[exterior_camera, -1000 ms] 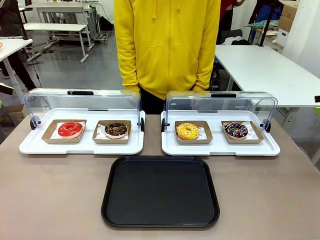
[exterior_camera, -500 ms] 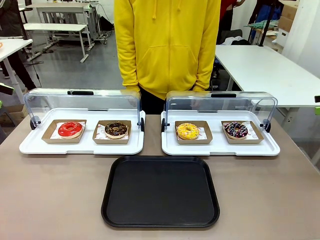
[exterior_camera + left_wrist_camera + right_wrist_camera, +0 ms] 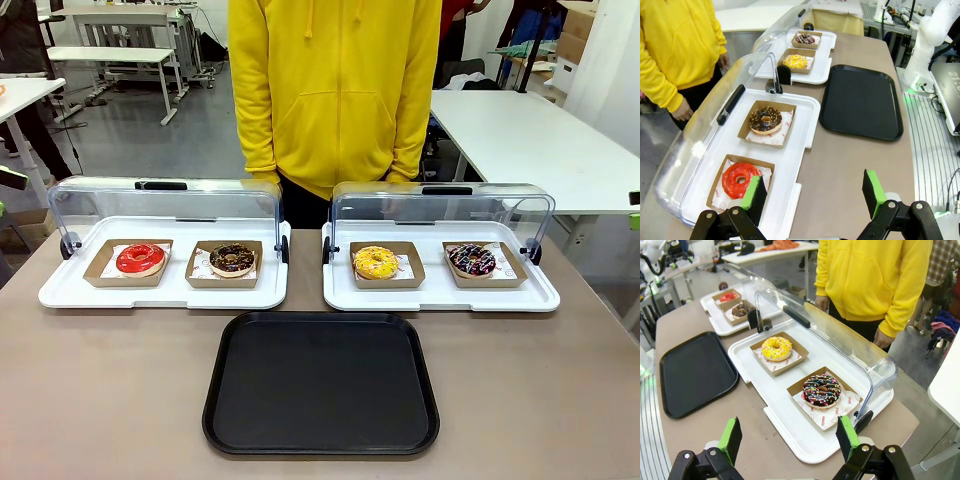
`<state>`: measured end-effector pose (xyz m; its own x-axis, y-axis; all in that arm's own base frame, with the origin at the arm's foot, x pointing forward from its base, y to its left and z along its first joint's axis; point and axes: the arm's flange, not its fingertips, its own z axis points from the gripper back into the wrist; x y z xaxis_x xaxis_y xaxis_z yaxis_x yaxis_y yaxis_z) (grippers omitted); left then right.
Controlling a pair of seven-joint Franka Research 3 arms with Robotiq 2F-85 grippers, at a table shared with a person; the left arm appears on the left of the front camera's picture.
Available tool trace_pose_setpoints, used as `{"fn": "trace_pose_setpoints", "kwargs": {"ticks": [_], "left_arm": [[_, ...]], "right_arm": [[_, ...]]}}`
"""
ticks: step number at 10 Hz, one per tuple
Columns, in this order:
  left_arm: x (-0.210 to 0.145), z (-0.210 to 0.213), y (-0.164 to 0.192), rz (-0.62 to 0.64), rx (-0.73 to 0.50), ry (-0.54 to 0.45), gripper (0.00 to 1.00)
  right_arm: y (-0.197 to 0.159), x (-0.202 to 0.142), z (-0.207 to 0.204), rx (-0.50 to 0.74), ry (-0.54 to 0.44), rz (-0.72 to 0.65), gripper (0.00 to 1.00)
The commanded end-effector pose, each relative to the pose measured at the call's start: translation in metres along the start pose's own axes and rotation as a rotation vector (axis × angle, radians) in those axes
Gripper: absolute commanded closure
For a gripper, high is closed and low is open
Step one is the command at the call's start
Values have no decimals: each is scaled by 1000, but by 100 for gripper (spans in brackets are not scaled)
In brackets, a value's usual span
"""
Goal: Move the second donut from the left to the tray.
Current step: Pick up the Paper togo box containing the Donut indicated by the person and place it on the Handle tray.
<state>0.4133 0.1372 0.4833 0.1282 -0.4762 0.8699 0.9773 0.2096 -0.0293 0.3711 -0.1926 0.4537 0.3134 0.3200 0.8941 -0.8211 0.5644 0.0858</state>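
Nothing has moved since the earlier frame. The second donut from the left sits in its cardboard holder at the right end of the left display tray (lid raised), towards the far edge of the table. The black tray lies mid-table at the near edge. The left gripper and right gripper both have their fingers spread and hold nothing.

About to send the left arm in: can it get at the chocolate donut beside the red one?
Probably yes: the clear lid is swung back, so the chocolate donut lies uncovered from above, and the left gripper is open and empty.
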Motion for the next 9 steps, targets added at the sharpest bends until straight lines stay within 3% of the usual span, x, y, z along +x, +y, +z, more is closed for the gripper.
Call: {"fn": "trace_pose_setpoints", "kwargs": {"ticks": [1,9], "left_arm": [[3,1,1,-2,-1,-2,0],[3,1,1,-2,-1,-2,0]], "right_arm": [[-2,1,-1,-5,-24,18,0],[-2,1,-1,-5,-24,18,0]]}}
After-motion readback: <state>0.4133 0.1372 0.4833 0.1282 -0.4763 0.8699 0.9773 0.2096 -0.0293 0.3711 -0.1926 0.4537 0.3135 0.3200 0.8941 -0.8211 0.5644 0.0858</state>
